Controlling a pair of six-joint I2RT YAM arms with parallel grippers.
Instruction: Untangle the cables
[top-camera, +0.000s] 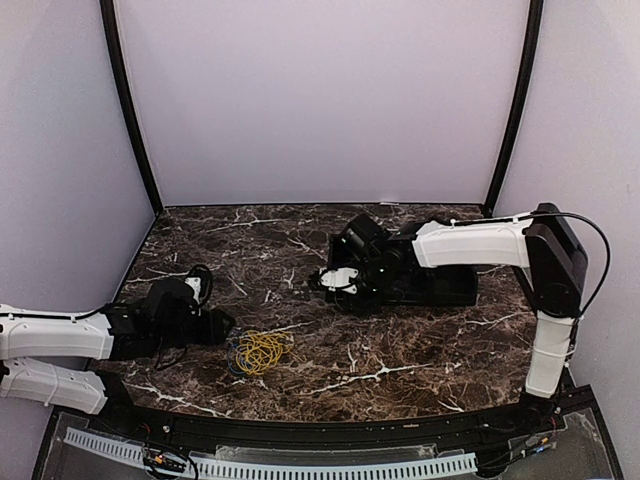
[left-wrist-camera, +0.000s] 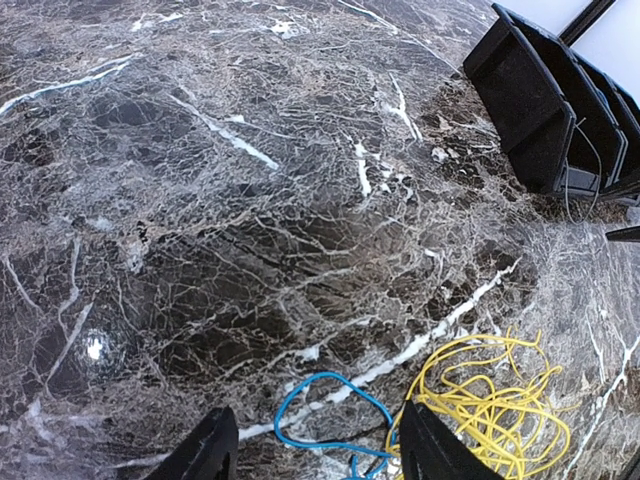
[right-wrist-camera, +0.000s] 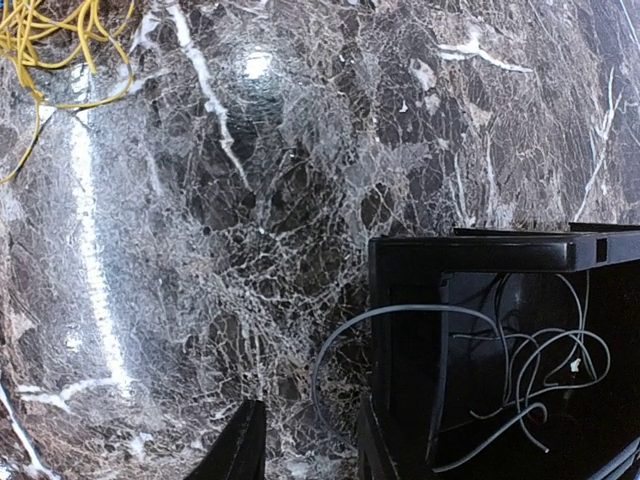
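Marble worktop, dark with white veins, seen from above. The yellow cable lies in a loose coil towards the near edge, left of centre. The left gripper sits low just beside it on its left. The black bin rests right of centre, and the right gripper is at the bin's left end.

Over to the left wrist. Its two fingers stand wide apart, nothing clamped. The blue cable loops on the marble right in the gap between them. The yellow cable sprawls just to the right, touching the blue one near the right finger. The bin shows at the top right corner, well apart.

Now the right wrist. The jaws stand part-way apart, one finger over bare marble, the other against the bin's outer wall. The grey cable lies curled inside the bin, one loop spilling over the wall onto the marble, close by the fingers. No grip on it shows. The yellow coil peeks in at the top left corner.
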